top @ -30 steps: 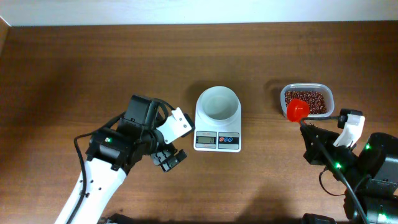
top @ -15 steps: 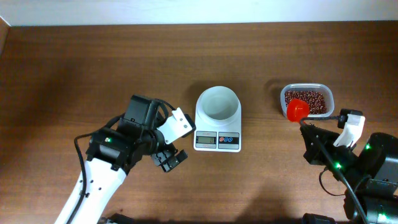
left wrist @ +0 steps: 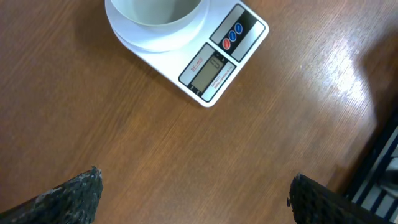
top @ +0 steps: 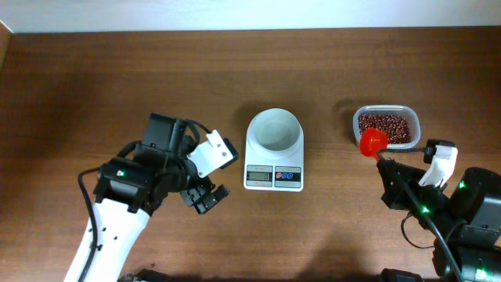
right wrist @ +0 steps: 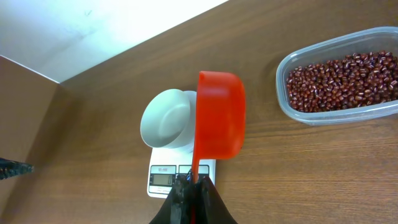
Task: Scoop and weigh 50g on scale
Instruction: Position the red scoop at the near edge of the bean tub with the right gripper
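Tabletop stock, left to right

1. left gripper (top: pixel 202 196): white arm rises from the lower edge, elbow bent, wrist turned toward the scale (top: pixel 274 153); jaws spread wide, empty, over bare table (top: pixel 117 70).
2. scale: mid-table, bowl on top (inside plain white).
3. right gripper (right wrist: pixel 191 193): arm reaches up from the lower right corner; jaws clamped tight on the red scoop (top: pixel 373 139) handle, its cup at the tub (top: pixel 416 125) near-left rim.
4. beans (top: pixel 387 124): in tub.

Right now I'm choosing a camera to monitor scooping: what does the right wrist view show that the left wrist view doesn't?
Only right wrist: the red scoop, clamped in the right gripper, and the tub of beans. Both: the open left gripper (just a fingertip in the right wrist view) and the scale on the wooden table.
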Controlling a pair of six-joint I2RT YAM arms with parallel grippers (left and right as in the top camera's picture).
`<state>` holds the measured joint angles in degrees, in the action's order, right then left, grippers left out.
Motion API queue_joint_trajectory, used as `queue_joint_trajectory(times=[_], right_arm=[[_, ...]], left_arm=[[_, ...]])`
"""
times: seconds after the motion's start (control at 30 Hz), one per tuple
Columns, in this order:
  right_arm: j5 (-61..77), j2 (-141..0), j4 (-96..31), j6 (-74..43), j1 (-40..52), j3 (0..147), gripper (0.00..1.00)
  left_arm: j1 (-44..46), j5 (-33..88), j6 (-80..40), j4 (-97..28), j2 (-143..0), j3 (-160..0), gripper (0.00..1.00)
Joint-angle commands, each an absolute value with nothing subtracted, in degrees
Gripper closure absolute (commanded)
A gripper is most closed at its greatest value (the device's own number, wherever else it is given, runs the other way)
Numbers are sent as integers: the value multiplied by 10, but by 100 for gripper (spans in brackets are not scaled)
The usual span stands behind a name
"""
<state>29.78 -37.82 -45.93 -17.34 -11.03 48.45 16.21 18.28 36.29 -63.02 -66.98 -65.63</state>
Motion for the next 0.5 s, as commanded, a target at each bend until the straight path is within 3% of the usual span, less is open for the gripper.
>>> queue_joint_trajectory(times=[0.0, 0.47], right_arm=[[293, -376, -459, -167, -113, 496, 96], [293, -376, -459, -167, -113, 496, 96]], left_arm=[[153, 217, 373, -629, -667, -668, 1], [153, 216, 373, -629, -667, -668, 1]])
